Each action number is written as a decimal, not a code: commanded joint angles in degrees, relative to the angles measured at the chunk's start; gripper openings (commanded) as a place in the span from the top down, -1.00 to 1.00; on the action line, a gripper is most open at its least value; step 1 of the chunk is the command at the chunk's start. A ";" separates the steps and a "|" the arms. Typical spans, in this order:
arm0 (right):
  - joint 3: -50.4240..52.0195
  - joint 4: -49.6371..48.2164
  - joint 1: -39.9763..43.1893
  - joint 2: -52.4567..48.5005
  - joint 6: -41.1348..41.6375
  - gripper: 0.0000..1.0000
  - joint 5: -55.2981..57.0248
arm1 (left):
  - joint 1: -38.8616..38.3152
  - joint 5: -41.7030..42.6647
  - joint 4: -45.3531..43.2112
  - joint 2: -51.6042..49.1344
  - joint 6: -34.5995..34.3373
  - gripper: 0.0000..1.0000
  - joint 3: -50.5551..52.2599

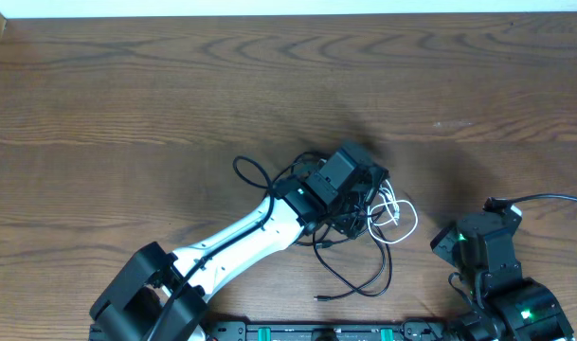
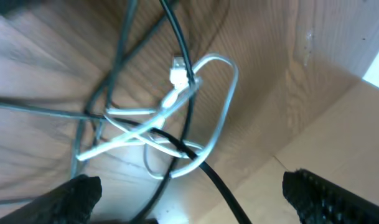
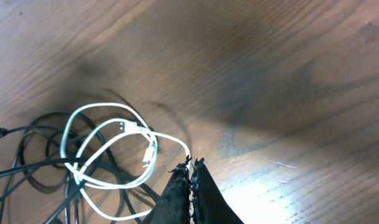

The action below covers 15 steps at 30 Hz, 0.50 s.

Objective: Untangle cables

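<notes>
1. The right hand (image 3: 190, 167) shows at the middle of the bottom edge of its wrist view. Its two dark fingers are pressed tightly together with nothing between them.
2. Just past those tips lies a loop of the white cord (image 3: 153, 148). Whether it touches them I cannot tell.
3. The left hand (image 2: 192, 180) stands wide, one dark finger at each lower corner of its wrist view. It grips nothing, and the tangle shows through the gap.
4. In that gap the white cord's small plug (image 2: 177, 68) lies against a thin black cord (image 2: 223, 190) that crosses over the white loops.
5. From overhead, the cables (image 1: 387, 267) sit in one knotted heap on the wooden surface (image 1: 174, 76), right of centre and towards the robot's side.
6. The left hand is over the heap's upper part and hides some of it.
7. White loops poke out on the heap's right, towards the right arm.
8. Black loops trail out to the left and down towards the near edge, one loose end lying free.
</notes>
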<state>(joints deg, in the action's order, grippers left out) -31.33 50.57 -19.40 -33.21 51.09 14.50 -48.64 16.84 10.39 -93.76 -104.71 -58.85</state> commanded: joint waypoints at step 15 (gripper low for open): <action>-0.81 4.04 0.46 0.31 0.09 0.88 -0.24 | 21.62 16.00 0.07 1.11 45.72 -1.00 -1.44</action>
<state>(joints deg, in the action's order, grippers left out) -31.35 54.61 -19.40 -33.21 51.09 13.93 -27.64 27.62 5.72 -93.73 -72.73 -59.18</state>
